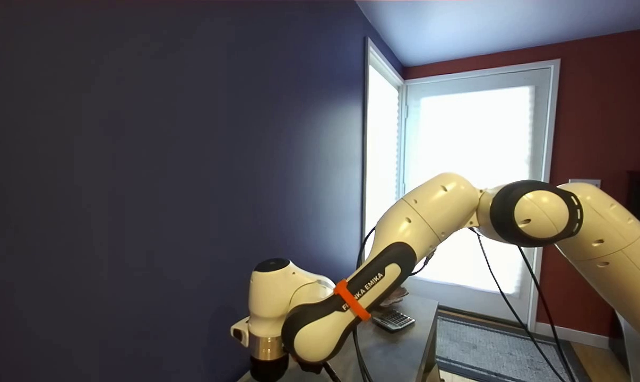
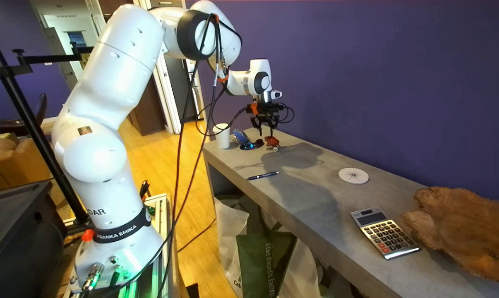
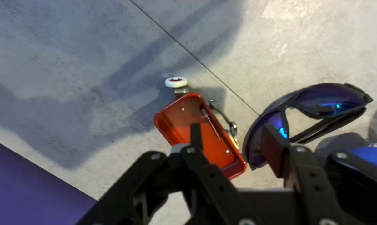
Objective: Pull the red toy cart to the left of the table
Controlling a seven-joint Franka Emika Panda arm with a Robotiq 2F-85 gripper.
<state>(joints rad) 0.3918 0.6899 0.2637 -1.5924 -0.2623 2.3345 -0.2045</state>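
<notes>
A: Gripper state?
B: Spread well apart, nothing held. In the wrist view, part of the red toy cart (image 3: 212, 142) is covered by one finger (image 3: 196, 137) of the gripper (image 3: 232, 137); whether it's touched can't be told.
A: Cart location?
B: Seen in an exterior view just below the gripper, near the far end of the table (image 2: 307, 178). Its white wheel (image 3: 176, 82) is caught there and at the wrist; the rivets (image 3: 182, 108) inside, at the wrist only.
A: Neighbours?
B: Sunglasses (image 3: 326, 97), just beside the cart (contact can't be judged). Next, a blue item (image 2: 240, 135), clipped by the frame edge at the wrist, so not identified. Then a white cup (image 2: 222, 136), shown upright in an exterior view only.
A: Further out?
B: A pen (image 2: 262, 176), a white disc (image 2: 353, 176), a calculator (image 2: 384, 231) and a brown wooden slab (image 2: 469, 231) are spread along the table; a green bag (image 2: 266, 260) is seen under it. The calculator is caught in both exterior views.
A: Farthest?
B: A bright door (image 1: 474, 159), set in a red wall (image 1: 601, 106), shown in an exterior view only.
</notes>
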